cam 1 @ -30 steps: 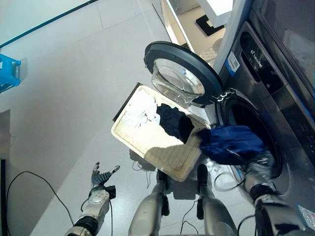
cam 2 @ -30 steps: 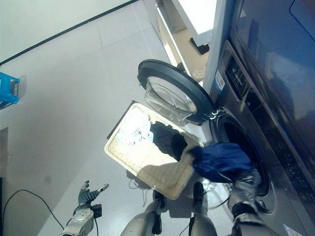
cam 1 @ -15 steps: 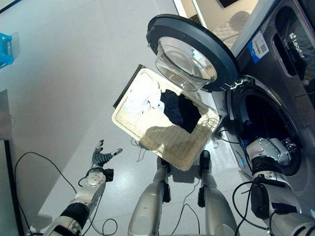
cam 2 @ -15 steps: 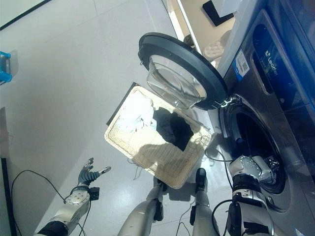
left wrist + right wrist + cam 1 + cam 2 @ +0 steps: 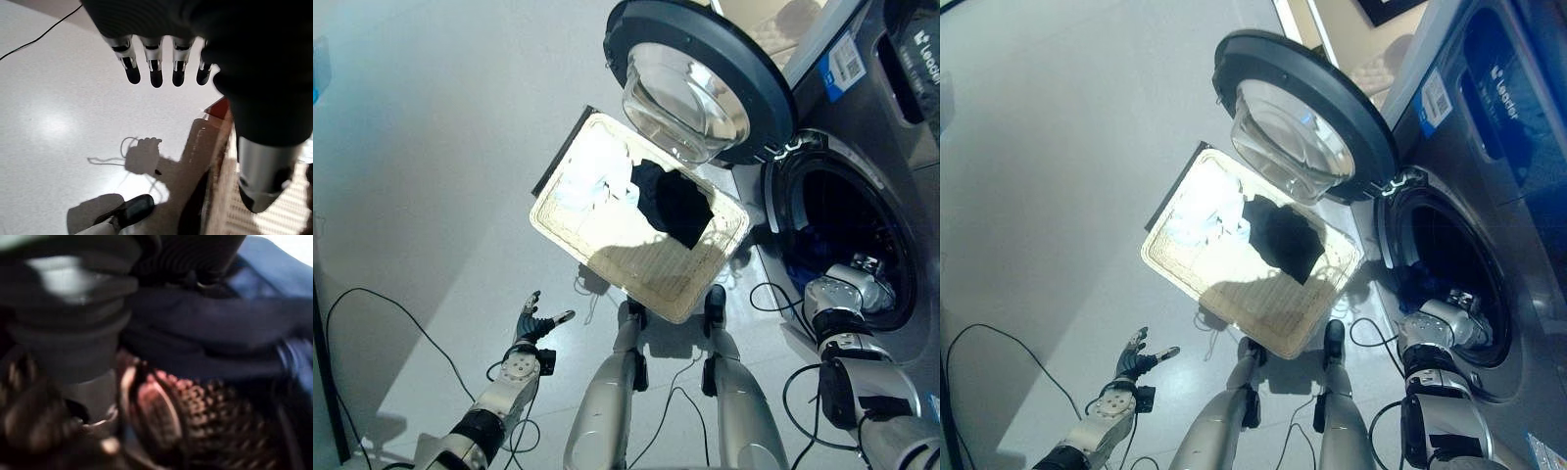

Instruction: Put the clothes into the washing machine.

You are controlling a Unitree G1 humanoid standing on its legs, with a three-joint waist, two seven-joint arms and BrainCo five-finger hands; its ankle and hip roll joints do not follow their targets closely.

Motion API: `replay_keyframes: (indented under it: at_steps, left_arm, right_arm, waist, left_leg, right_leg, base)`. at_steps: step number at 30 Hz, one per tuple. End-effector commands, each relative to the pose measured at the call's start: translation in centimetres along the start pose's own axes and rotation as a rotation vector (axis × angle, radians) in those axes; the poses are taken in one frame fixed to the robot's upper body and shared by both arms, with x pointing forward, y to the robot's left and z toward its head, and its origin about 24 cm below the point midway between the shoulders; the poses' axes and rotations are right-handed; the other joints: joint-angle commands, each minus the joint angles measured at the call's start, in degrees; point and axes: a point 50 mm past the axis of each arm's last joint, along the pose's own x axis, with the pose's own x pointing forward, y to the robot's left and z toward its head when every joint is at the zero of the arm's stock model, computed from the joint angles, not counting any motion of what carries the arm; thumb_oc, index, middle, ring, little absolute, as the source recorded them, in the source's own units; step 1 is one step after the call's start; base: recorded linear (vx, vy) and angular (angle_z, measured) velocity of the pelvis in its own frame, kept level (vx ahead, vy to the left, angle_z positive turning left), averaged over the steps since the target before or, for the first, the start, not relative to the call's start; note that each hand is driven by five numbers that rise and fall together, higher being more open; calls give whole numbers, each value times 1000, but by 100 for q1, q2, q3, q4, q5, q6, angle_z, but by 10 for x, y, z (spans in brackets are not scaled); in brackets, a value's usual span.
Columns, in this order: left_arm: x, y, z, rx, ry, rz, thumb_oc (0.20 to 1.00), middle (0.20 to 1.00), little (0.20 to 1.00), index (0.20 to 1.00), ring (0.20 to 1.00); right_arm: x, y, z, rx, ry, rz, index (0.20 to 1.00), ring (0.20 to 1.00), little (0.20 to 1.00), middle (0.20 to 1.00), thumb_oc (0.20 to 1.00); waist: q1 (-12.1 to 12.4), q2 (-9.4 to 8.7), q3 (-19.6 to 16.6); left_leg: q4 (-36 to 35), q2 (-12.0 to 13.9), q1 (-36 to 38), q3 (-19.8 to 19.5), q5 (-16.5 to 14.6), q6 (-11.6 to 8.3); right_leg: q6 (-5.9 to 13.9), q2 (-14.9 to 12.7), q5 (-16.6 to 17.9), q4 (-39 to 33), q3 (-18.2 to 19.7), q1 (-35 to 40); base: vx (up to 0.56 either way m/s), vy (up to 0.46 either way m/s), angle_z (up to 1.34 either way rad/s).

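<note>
One pale, glossy tiled floor [image 5: 431,176] around the wicker basket [image 5: 607,257].

Both eye views look steeply down from the robot's head, side by side, and share the floor, the wicker basket [image 5: 607,257] and the washing machine [image 5: 862,147] with its open door [image 5: 1307,113]. The left wrist view looks along its own fingers at the floor beside the basket. The right wrist view sits very close to blue cloth [image 5: 274,279] inside the drum.

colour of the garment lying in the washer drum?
Dark blue. The garment shows best in the right wrist view, inside the washing machine drum.
</note>
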Motion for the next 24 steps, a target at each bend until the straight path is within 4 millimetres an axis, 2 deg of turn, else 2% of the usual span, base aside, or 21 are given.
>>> replay_keyframes:
  at_steps: [1, 5, 7, 8, 9, 10, 12, 13, 21, 23, 24]
  left_arm:
    - [6, 16, 23, -32, -136, 183, 1000, 1000, 1000, 1000, 1000]
    - [5, 29, 49, -59, -304, 396, 1000, 1000, 1000, 1000, 1000]
    - [3, 31, 58, -36, -369, 454, 1000, 1000, 1000, 1000, 1000]
    - [2, 33, 72, 9, -460, 514, 1000, 1000, 1000, 1000, 1000]
    - [2, 34, 75, 23, -479, 527, 1000, 1000, 1000, 1000, 1000]
    - [2, 36, 89, 71, -548, 577, 1000, 1000, 1000, 1000, 1000]
    - [2, 36, 95, 88, -575, 592, 1000, 1000, 1000, 1000, 1000]
    - [4, 38, 109, 113, -623, 621, 1000, 1000, 1000, 1000, 1000]
    - [17, 50, 129, 176, -644, 681, 1000, 1000, 1000, 1000, 1000]
    - [25, 56, 140, 219, -631, 714, 1000, 1000, 1000, 1000, 1000]
    - [25, 56, 140, 219, -631, 714, 1000, 1000, 1000, 1000, 1000]
  right_arm:
    - [27, 22, 65, -108, -245, 193, 1000, 1000, 1000, 1000, 1000]
    - [24, 8, 46, -89, -156, 245, 1000, 1000, 1000, 1000, 1000]
    - [21, 5, 39, -94, -132, 266, 1000, 1000, 1000, 1000, 1000]
    - [15, 0, 27, -106, -95, 294, 1000, 1000, 1000, 1000, 1000]
    - [14, -1, 25, -108, -88, 299, 1000, 1000, 1000, 1000, 1000]
    - [9, -4, 14, -143, -55, 330, 1000, 1000, 1000, 1000, 1000]
    - [5, -4, 8, -185, -33, 365, 1000, 1000, 1000, 1000, 1000]
    - [-5, -1, -5, -295, -6, 451, 1000, 1000, 1000, 1000, 1000]
    - [-19, -5, -23, -505, 24, 662, 1000, 1000, 1000, 1000, 1000]
    - [-31, -4, -33, -601, 43, 770, 1000, 1000, 1000, 1000, 1000]
    - [-31, -4, -33, -601, 43, 770, 1000, 1000, 1000, 1000, 1000]
  waist:
    - [37, -134, -68]
    - [50, -236, -68]
    - [45, -270, -68]
    - [26, -306, -68]
    - [23, -318, -68]
    - [-4, -349, -68]
    - [-27, -369, -68]
    - [-88, -417, -68]
    - [-280, -556, -68]
    - [-402, -650, -68]
    - [-402, -650, -68]
  left_leg:
    - [458, -410, -44, -83, -590, -292]
    - [490, -393, -244, -110, -573, -298]
    - [490, -374, -287, -103, -563, -307]
    - [494, -353, -325, -93, -558, -318]
    - [497, -349, -336, -88, -556, -322]
    - [523, -342, -390, -96, -550, -330]
    - [540, -332, -427, -89, -546, -336]
    - [577, -308, -502, -51, -544, -347]
    - [598, -251, -557, 60, -531, -369]
    - [698, -244, -641, 119, -541, -389]
    - [698, -244, -641, 119, -541, -389]
  right_leg:
    - [218, 115, 115, 112, -159, -238]
    - [230, 128, 137, 165, -146, -457]
    - [228, 131, 147, 175, -137, -511]
    - [226, 138, 158, 191, -120, -567]
    - [225, 138, 158, 195, -116, -580]
    - [223, 153, 172, 217, -80, -642]
    - [223, 158, 186, 229, -54, -690]
    - [220, 173, 213, 231, -3, -777]
    - [228, 257, 251, 255, 137, -896]
    - [233, 280, 275, 276, 227, -979]
    - [233, 280, 275, 276, 227, -979]
  base:
    - [0, 0, 0]
    - [0, 0, 0]
    - [0, 0, 0]
    - [0, 0, 0]
    - [-5, 30, -4]
    - [-7, 27, -3]
    - [-9, 75, -6]
    - [-11, 121, -10]
    - [-5, 101, -11]
    - [-8, 133, -11]
    - [-5, 99, -7]
